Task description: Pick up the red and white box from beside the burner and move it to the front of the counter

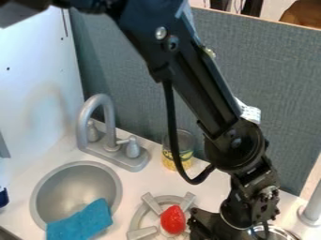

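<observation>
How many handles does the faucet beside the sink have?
2: the right handle, just right of the spout in the picture, and the left handle, seen through the spout's arch.

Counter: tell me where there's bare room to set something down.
Bare counter lies between the faucet, the yellow can and the burner, with another patch between the sink and the white wall. It's crowded where the red toy sits close beside the gripper, and around the metal bowl.

We have bare bench [133,191] between sink [70,185] and burner [151,203]; faucet [110,123] blocks us behind sink, can [169,161] behind burner.
</observation>
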Motion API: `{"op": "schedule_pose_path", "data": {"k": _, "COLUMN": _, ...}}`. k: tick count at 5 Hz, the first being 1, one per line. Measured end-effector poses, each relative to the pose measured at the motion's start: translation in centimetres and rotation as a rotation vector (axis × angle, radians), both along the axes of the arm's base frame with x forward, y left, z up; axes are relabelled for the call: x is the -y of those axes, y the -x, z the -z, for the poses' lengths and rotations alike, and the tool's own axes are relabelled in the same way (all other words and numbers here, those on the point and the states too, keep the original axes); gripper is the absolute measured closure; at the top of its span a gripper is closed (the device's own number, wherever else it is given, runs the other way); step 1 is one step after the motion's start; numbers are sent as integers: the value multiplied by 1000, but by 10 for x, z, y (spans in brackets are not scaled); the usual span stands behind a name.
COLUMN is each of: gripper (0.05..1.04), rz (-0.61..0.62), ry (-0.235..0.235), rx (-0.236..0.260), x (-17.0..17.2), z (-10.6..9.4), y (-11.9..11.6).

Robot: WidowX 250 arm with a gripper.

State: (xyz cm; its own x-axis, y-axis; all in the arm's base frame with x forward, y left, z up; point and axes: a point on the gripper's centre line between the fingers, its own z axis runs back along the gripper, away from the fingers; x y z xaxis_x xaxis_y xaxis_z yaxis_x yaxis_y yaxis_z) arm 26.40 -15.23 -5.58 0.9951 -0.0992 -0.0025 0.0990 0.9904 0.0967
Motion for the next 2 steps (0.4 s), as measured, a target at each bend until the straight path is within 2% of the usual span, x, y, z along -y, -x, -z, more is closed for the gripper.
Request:
{"op": "schedule_pose_path", "data": {"k": 1, "gripper": 82, "rz": 43, "ry": 35, "rx": 26, "x": 2, "z": -22, "y": -4}}
{"op": "schedule_pose_path", "data": {"k": 2, "gripper": 82, "rz": 32, "ry": 89, "rx": 72, "x": -7, "z": -71, "y": -10}}
